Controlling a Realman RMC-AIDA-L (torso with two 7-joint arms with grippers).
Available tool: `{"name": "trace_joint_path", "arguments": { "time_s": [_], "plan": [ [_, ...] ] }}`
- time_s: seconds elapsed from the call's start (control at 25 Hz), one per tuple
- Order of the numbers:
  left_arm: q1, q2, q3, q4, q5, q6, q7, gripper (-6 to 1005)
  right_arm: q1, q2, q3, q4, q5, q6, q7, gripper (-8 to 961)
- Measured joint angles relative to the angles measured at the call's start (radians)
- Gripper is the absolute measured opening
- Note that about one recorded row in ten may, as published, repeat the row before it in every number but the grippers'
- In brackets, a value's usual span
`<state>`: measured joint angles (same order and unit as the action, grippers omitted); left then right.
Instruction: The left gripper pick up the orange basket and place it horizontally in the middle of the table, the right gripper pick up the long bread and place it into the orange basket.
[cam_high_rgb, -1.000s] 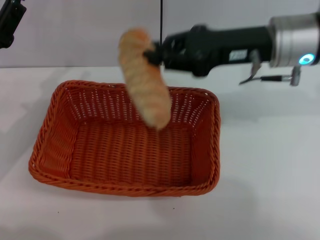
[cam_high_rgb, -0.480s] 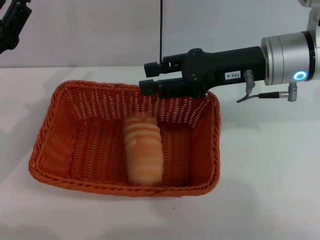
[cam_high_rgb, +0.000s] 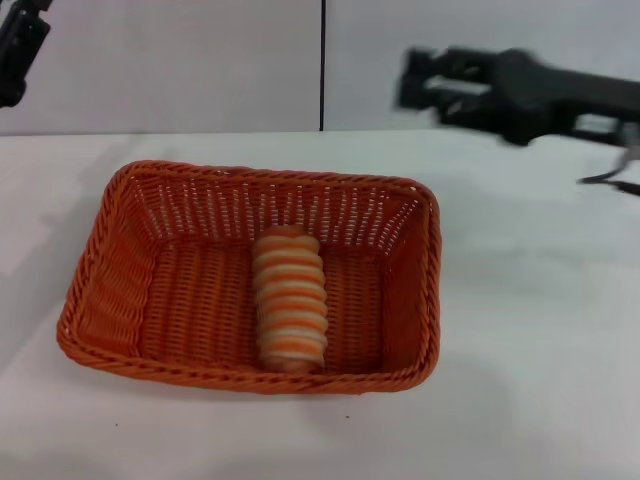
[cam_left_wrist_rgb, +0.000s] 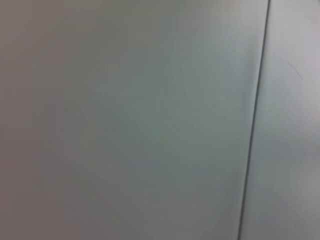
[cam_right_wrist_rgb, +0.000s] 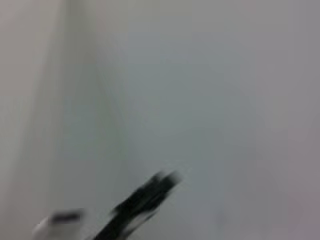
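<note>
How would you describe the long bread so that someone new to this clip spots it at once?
On the white table, find the large orange basket near the middle. The long bread lies on its woven floor, right of centre, running from the far wall toward the near rim. It is the only thing inside, an oblong roll banded in orange and cream stripes.

The right claw (cam_high_rgb: 415, 80) is smeared by motion blur in the head view, but its jaws are part open. The left claw (cam_high_rgb: 18, 50) is cut off at the head view's corner. The right wrist view shows only a blurred dark shape (cam_right_wrist_rgb: 140, 205).
</note>
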<state>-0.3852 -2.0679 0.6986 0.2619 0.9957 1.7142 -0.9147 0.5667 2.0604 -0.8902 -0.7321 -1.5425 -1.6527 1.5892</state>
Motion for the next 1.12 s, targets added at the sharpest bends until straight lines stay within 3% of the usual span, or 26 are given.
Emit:
{"name": "trace_joint_path", "arguments": {
  "time_s": [0.12, 0.28, 0.52, 0.76, 1.12],
  "plan": [
    [0.002, 0.000, -0.035, -0.018, -0.001, 0.014, 0.026, 559, -0.080, -0.010, 0.128, 0.002, 0.031, -0.020, -0.028, 566],
    [0.003, -0.001, -0.148, -0.099, -0.003, 0.063, 0.135, 559, -0.195, -0.012, 0.358, 0.037, 0.092, -0.057, -0.120, 566],
    [0.004, -0.001, -0.248, -0.167, -0.004, 0.092, 0.292, 559, -0.346, -0.003, 0.661, 0.211, 0.370, -0.100, -0.465, 566],
    [-0.004, -0.003, -0.325, -0.243, -0.003, 0.111, 0.542, 559, -0.390, 0.012, 0.852, 0.389, 0.558, -0.112, -0.796, 566],
    [-0.001, -0.003, -0.375, -0.287, -0.003, 0.116, 0.649, 567, -0.383, 0.012, 0.976, 0.454, 0.567, -0.104, -0.840, 566]
  ]
}}
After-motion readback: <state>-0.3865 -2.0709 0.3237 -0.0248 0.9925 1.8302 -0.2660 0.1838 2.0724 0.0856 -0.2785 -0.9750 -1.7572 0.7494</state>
